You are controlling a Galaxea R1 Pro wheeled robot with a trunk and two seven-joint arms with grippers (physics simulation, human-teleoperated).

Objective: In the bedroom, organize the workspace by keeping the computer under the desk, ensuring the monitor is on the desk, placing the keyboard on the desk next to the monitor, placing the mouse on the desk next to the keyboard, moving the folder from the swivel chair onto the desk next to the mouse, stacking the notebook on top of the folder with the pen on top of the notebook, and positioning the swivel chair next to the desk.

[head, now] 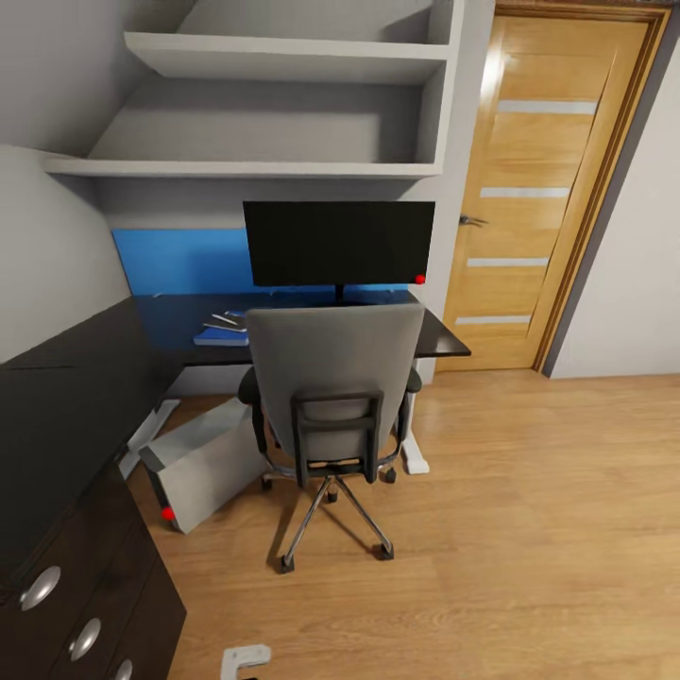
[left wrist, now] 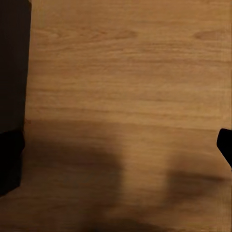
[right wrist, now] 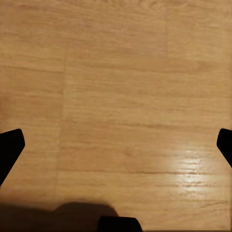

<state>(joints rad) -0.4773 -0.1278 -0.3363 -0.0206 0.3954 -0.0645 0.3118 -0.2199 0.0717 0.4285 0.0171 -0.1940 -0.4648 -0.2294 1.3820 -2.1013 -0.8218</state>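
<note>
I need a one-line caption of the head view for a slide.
Swivel chair faces the desk below the monitor; computer tilted on the floor, blue folder on the desk.

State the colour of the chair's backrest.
Grey, with a black frame piece on its back; the chair shows best in the head view.

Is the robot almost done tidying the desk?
Mostly, it seems. The monitor stands on the desk, the folder lies there with small things on top, and the swivel chair is pushed in. The computer sits tilted at the desk's edge, maybe needing a nudge. Both claws are open, holding nothing. Keyboard and mouse: cannot tell.
</note>
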